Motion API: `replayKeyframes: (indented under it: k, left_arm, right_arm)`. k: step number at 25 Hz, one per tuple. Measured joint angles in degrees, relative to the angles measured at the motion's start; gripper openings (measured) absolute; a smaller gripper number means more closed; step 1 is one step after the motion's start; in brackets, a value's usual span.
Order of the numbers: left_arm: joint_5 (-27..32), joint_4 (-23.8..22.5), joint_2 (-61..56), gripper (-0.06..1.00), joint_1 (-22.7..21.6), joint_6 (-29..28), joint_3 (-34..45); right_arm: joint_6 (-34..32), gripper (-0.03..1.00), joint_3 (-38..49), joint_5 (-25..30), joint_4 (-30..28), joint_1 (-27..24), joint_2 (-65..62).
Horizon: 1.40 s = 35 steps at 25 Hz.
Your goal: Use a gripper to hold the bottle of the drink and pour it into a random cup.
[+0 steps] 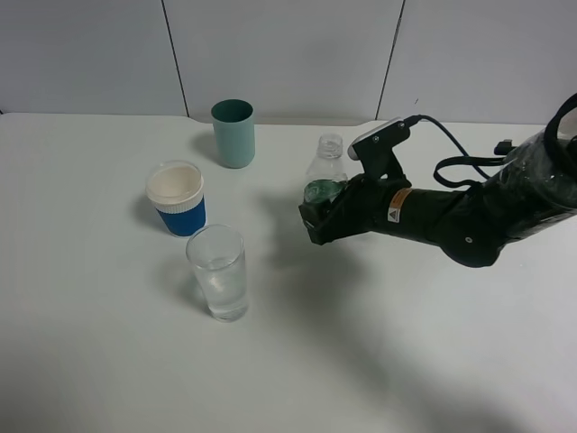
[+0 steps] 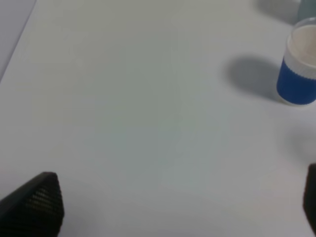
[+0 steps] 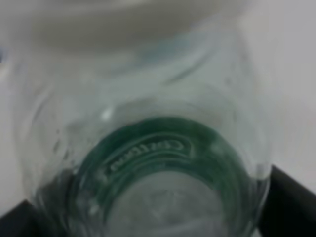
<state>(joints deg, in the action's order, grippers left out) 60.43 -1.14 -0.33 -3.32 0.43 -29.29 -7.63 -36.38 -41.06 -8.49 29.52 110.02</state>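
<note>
My right gripper (image 1: 321, 209) is opening around the bottle (image 1: 325, 170), a small clear uncapped bottle with a dark green label, standing roughly upright on the table right of centre. In the right wrist view the bottle (image 3: 148, 148) fills the frame between the black jaws. The tall clear glass (image 1: 218, 272) stands at the front left of the bottle, with clear liquid in it, well apart from the gripper. My left gripper (image 2: 177, 207) is open and empty over bare table; only its two black fingertips (image 2: 37, 200) show.
A blue cup with a white rim (image 1: 178, 198) stands behind the glass; it also shows in the left wrist view (image 2: 298, 64). A teal cup (image 1: 233, 133) stands at the back. The white table (image 1: 108, 361) ends at a grey wall behind.
</note>
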Motion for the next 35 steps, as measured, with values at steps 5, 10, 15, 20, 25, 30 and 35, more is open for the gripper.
replayKeyframes:
  k: [5, 10, 15, 20, 25, 30, 35]
  left_arm:
    - [0.0, 0.0, 0.0, 0.98, 0.0, 0.0, 0.0]
    - [0.0, 0.0, 0.0, 0.98, 0.0, 0.0, 0.0]
    - [0.0, 0.0, 0.0, 0.98, 0.0, 0.0, 0.0]
    - [0.0, 0.0, 0.0, 0.98, 0.0, 0.0, 0.0]
    - [0.0, 0.0, 0.0, 0.98, 0.0, 0.0, 0.0]
    - [0.0, 0.0, 0.0, 0.98, 0.0, 0.0, 0.0]
    - [0.0, 0.0, 0.0, 0.98, 0.0, 0.0, 0.0]
  right_arm:
    - [-0.1, 0.80, 0.0, -1.7, -0.7, 0.0, 0.0]
    - [-4.7, 0.81, 0.0, -1.7, -3.1, 0.0, -0.7]
    - [-7.1, 0.81, 0.0, -1.1, -6.1, 0.0, -4.6]
    - [-7.6, 0.81, 0.1, 4.2, -7.1, 0.0, -11.1]
    - [-7.6, 0.82, 0.2, 9.8, -7.4, 0.0, -17.7]
    - [-7.6, 0.83, 0.2, 17.7, -7.9, 0.0, -25.2]
    - [-6.1, 0.84, 0.2, 26.6, -8.0, 0.0, -31.9]
